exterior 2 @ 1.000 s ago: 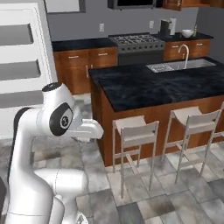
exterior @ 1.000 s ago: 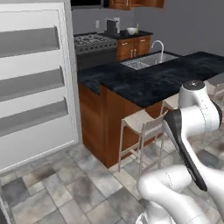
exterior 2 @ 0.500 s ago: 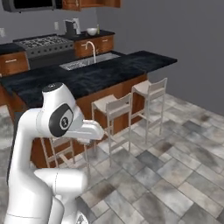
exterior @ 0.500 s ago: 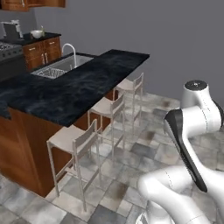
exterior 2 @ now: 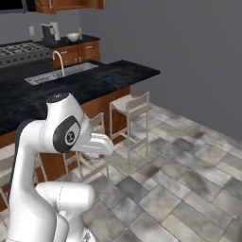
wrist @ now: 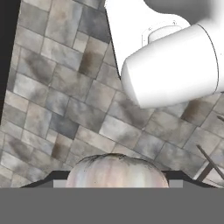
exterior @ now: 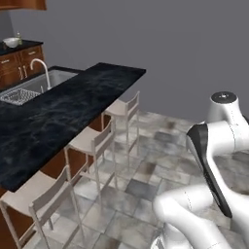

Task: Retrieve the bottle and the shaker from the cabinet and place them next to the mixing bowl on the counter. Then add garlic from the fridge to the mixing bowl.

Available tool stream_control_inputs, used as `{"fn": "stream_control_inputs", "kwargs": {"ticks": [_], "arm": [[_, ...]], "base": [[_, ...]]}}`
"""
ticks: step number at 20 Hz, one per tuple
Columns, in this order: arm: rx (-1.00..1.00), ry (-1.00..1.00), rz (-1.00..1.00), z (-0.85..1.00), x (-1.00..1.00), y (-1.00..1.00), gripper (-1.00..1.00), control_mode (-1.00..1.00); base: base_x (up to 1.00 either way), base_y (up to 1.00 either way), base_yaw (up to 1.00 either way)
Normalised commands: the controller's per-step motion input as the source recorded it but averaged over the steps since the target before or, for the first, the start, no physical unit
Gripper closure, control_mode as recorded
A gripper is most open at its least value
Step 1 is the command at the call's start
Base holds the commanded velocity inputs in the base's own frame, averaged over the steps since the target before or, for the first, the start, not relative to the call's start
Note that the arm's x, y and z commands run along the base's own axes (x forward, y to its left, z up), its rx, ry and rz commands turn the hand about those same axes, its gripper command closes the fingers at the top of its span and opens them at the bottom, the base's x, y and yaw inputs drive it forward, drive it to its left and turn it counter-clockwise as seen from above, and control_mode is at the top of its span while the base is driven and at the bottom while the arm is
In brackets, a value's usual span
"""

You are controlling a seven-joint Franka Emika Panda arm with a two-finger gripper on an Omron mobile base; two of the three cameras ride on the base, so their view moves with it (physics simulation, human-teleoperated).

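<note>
Both base views overlook the island counter (exterior: 58, 112); hand view faces floor.

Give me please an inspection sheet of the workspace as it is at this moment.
Surface: black island counter with a sink set in it.
Job's things: garlic between the finger tips; white bowl on the far counter; bottle and shaker too small to tell.
Clutter: coffee machine on the far counter, dish rack in the sink.
Grippers: gripper closed on the garlic, above the tiled floor.
Cables: nothing seen.
Surroundings: stools along the island, stove, grey wall.
</note>
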Motion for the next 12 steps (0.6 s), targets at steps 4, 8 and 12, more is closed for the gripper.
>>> {"fn": "stream_control_inputs", "kwargs": {"ticks": [4, 8, 12], "arm": [[0.00, 0.00, 0.00, 0.00, 0.00, 0.00, 1.00, 1.00], [0.00, 0.00, 0.00, 0.00, 0.00, 0.00, 1.00, 1.00], [0.00, 0.00, 0.00, 0.00, 0.00, 0.00, 1.00, 1.00]], "base": [[0.88, -0.85, 0.14], [0.88, -0.97, 0.19], [0.93, -0.99, 0.24]]}}
